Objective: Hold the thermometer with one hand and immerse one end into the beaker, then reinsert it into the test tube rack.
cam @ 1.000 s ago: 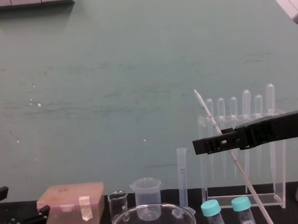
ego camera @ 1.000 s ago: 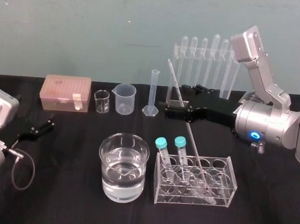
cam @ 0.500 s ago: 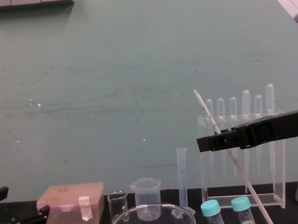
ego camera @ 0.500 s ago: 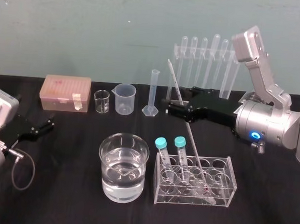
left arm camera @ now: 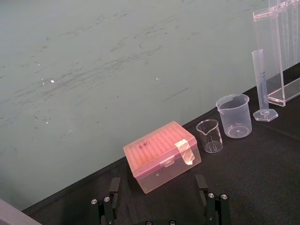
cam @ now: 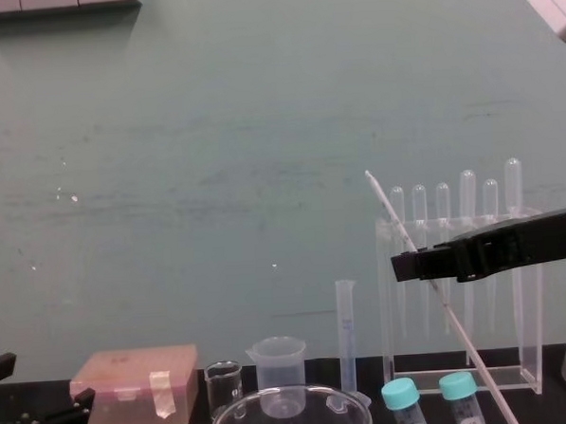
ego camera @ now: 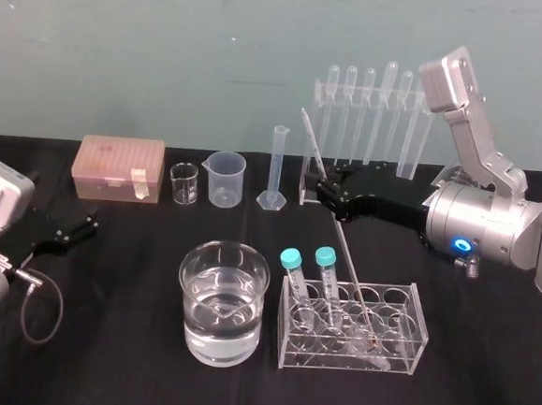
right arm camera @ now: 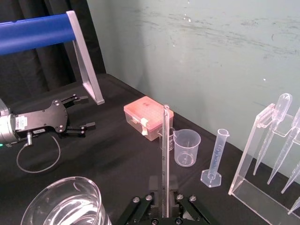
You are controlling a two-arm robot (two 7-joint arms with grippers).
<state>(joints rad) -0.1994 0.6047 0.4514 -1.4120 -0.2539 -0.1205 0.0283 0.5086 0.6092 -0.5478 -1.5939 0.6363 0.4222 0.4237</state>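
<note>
My right gripper (ego camera: pixel 322 192) reaches in from the right above the table, its black fingers closed on the thermometer (ego camera: pixel 343 250) roughly a third of the way down from the rod's upper tip. The thermometer leans. Its lower end sits in the test tube rack (ego camera: pixel 412 340) at the front of the table, and its upper end tilts back and to my left, rising past my fingers in front of the left edge of the pipette stand (ego camera: pixel 319 94). Two teal-capped tubes (ego camera: pixel 291 272) stand in the rack's left holes, just beside the rod where it enters the rack. The beaker (ego camera: pixel 196 323), partly filled with clear water, stands just to the left of the rack with a narrow gap between them, its wide rim lower than my fingers. Behind the beaker lies a band of bare black cloth (ego camera: pixel 136 248), and beyond that is the back row: a pink tip box (ego camera: pixel 120 167), a tiny glass beaker (ego camera: pixel 184 184), a small plastic beaker (ego camera: pixel 226 180) and a graduated cylinder (ego camera: pixel 276 165). The cylinder stands near my fingertips, on their left, and the pipette stand is close behind my gripper. My left gripper (ego camera: pixel 79 227) rests low at the table's left edge with its fingers spread and nothing between them, well apart from the glassware.
</note>
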